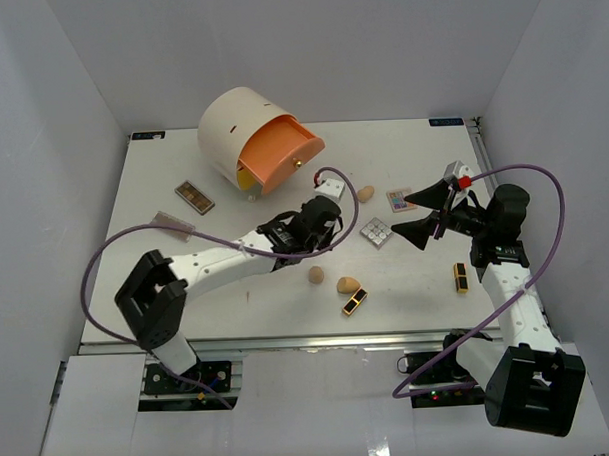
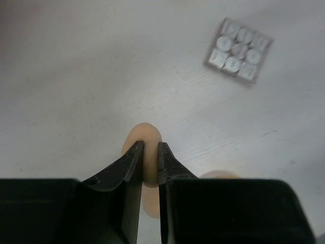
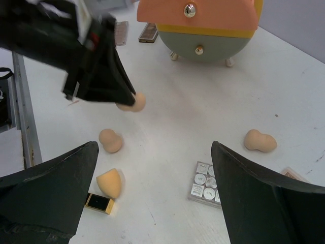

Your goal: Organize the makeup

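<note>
My left gripper (image 2: 147, 147) is shut on a tan sponge (image 2: 144, 136) and holds it above the table; the sponge also shows in the right wrist view (image 3: 131, 101). In the top view the left gripper (image 1: 326, 197) hangs near the drawer unit (image 1: 256, 140). Three more sponges lie loose: two near the middle (image 1: 315, 275) (image 1: 348, 285) and one farther back (image 1: 365, 193). A square palette (image 1: 376, 232), a pinkish palette (image 1: 399, 199) and two black-and-gold cases (image 1: 354, 302) (image 1: 460, 277) lie on the table. My right gripper (image 1: 424, 212) is open and empty above the right side.
The cream drawer unit has its orange drawer (image 1: 282, 149) pulled open. Two flat palettes (image 1: 194, 196) (image 1: 172, 225) lie at the left. The right wrist view shows the sponges (image 3: 110, 140) (image 3: 110, 183), a case (image 3: 99, 203) and the square palette (image 3: 205, 185) below it.
</note>
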Available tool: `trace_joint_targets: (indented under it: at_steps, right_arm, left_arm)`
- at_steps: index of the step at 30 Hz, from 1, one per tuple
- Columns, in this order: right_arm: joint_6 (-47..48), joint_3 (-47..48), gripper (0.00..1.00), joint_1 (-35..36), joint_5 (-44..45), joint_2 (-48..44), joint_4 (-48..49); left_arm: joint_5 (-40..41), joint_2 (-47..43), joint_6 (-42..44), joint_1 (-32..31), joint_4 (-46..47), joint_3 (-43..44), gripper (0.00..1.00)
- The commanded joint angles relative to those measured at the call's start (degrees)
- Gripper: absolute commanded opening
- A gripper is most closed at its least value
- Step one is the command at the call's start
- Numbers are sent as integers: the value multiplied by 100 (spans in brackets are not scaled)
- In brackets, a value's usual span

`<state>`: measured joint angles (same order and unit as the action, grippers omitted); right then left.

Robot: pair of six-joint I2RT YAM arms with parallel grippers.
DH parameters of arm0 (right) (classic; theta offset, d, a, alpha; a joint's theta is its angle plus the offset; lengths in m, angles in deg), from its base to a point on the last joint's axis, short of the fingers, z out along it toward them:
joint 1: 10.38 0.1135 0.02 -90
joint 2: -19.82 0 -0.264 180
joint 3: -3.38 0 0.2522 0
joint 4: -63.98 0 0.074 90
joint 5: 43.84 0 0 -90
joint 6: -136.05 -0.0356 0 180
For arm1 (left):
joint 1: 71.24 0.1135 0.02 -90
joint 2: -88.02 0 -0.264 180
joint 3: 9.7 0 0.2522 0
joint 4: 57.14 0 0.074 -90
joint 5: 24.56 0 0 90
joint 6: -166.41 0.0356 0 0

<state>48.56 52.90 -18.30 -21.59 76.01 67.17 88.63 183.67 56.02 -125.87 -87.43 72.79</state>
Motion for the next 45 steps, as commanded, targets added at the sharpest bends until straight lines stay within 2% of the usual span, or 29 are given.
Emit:
trace_joint_targets:
  at_steps: [1,4,7,13,22,26,28,31,38,43,45]
  right_arm:
    - [-31,-43,98,-41,-116,-74,265]
    - [-40,-43,98,-43,-116,-72,265]
    - [-40,-43,98,-43,-107,-81,256]
    - [-31,-52,98,-57,-90,-113,247]
    - [-31,-52,98,-78,-98,-77,243]
    - [-23,-52,98,-87,-99,-72,230]
    - [-15,-52,98,-78,-98,-53,230]
    - [-23,-52,98,-86,-90,-28,230]
    - [26,-61,97,-87,-126,-28,205]
    - [121,-69,95,-78,-292,26,163]
    - [180,-49,94,-51,-378,72,77]
  left_arm:
    - [-215,-1244,341,-23,273,333,0]
    - [-116,-1498,620,113,280,706,0]
    - [-401,-1462,798,635,151,1192,0]
    - [-752,-882,1080,1660,8,2012,0]
    - [-1033,-14,1156,2298,-265,2800,4]
    - [-967,116,1130,2382,-289,2586,23]
    - [-933,121,1116,2408,-282,2503,36]
    - [-895,103,1116,2449,-289,2462,52]
    - [-1007,-54,1144,2449,-298,2462,74]
    - [-1159,-393,1109,2449,-298,2301,78]
    - [-1249,-653,1084,2449,-297,2179,83]
